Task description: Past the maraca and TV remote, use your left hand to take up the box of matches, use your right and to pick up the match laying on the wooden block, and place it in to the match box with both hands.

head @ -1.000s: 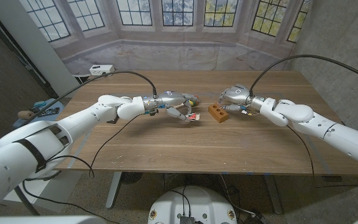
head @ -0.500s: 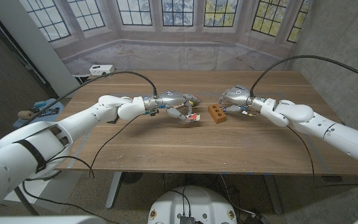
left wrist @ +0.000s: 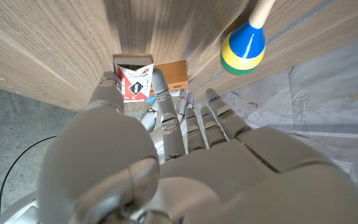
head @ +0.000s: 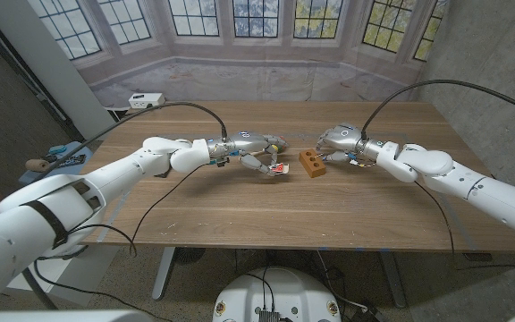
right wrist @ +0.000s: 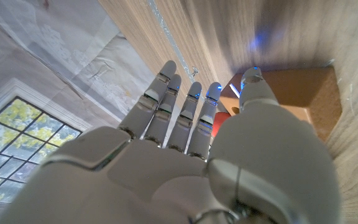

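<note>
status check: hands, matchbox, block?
Left hand pinches matchbox. Right hand open at wooden block; match not discernible. Maraca beside left hand.

I count two hands of mine: my left hand (head: 250,148) and my right hand (head: 337,143). One box of matches (head: 277,169), red and white. One wooden block (head: 312,162), orange-brown. One maraca (left wrist: 243,49), its head blue, yellow and green. One wooden surface (head: 240,215) under it all. One white box (head: 146,100) at the far left corner of the surface
</note>
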Action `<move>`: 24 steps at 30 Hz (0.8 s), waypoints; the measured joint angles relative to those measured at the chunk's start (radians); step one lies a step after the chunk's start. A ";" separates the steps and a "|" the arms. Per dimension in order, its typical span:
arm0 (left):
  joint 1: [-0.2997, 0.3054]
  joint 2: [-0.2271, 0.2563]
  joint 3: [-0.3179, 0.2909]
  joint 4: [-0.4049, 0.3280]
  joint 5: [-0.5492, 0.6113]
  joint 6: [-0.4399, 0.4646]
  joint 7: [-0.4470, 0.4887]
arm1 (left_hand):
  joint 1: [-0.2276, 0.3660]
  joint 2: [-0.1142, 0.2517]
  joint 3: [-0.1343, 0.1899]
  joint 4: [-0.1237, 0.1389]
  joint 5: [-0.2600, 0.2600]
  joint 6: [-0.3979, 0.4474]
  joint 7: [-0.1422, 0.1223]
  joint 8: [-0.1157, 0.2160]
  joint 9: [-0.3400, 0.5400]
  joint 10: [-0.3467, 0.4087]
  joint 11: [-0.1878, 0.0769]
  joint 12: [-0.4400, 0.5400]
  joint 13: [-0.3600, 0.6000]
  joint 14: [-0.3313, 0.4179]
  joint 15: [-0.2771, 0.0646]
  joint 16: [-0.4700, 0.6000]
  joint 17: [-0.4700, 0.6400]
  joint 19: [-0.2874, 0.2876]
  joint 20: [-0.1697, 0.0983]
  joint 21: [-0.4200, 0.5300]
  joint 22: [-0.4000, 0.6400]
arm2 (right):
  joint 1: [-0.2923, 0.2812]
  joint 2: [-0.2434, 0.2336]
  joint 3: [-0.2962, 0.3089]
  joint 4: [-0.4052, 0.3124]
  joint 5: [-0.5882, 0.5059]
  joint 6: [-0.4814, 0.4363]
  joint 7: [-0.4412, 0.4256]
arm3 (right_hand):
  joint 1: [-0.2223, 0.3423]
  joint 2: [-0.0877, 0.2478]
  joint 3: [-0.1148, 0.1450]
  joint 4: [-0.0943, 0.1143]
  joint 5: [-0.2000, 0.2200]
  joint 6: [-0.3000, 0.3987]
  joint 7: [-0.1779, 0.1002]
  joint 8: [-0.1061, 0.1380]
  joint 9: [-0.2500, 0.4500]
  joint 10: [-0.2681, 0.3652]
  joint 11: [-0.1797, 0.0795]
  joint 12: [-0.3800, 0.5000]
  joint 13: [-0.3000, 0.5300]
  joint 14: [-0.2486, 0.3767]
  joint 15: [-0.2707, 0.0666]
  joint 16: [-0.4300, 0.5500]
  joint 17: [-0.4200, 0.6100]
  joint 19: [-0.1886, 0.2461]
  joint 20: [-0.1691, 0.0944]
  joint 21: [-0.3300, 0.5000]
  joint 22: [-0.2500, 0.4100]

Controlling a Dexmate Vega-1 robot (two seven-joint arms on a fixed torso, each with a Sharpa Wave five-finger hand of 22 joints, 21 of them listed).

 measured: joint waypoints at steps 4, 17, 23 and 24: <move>0.000 0.000 0.000 0.000 -0.001 0.000 0.000 | 0.000 0.000 -0.002 0.002 0.000 0.000 0.000 0.000 0.000 0.000 0.000 0.000 0.000 0.000 0.000 0.000 0.000 0.000 0.000 0.000 0.000 | 0.000 -0.002 0.000 0.000 0.000 0.003 0.000 | 0.000 0.000 0.000 0.000 0.000 0.005 0.005 0.000 0.000 0.001 0.001 0.000 0.000 0.008 -0.002 0.000 0.000 0.000 0.000 0.000 0.000; 0.001 -0.003 0.003 0.006 -0.002 0.001 -0.001 | 0.000 0.000 -0.002 0.002 0.000 0.000 0.000 0.000 0.000 0.000 0.000 0.000 0.000 0.006 -0.006 0.000 0.000 0.000 0.000 0.000 0.000 | -0.003 -0.006 0.000 0.000 0.006 0.008 0.001 | 0.004 0.004 -0.004 0.004 0.000 0.016 0.005 0.000 0.000 0.012 0.004 0.000 0.005 0.010 0.000 0.009 0.005 0.005 0.002 0.000 0.000; 0.000 -0.007 0.006 0.013 -0.003 0.001 0.000 | 0.000 0.000 -0.002 0.002 0.000 0.000 0.000 0.000 0.000 0.000 0.000 0.000 0.000 0.005 -0.005 0.000 0.000 0.000 0.000 0.000 0.000 | -0.004 -0.007 0.001 0.000 0.007 0.013 0.001 | 0.012 0.004 -0.004 0.004 0.000 0.029 0.007 0.000 0.000 0.019 0.008 0.000 0.005 0.019 -0.002 0.015 0.005 0.013 0.002 0.000 0.000; -0.001 -0.008 0.007 0.014 -0.003 0.001 0.000 | 0.000 0.000 -0.002 0.002 0.000 0.000 0.000 0.000 0.000 0.000 0.000 0.000 0.000 0.005 -0.005 0.000 0.000 0.000 0.000 0.000 0.000 | -0.004 -0.007 0.002 0.001 0.008 0.014 0.001 | 0.012 0.004 -0.004 0.004 0.000 0.029 0.007 0.000 0.000 0.021 0.010 0.000 0.005 0.021 -0.004 0.015 0.005 0.013 0.002 -0.001 0.000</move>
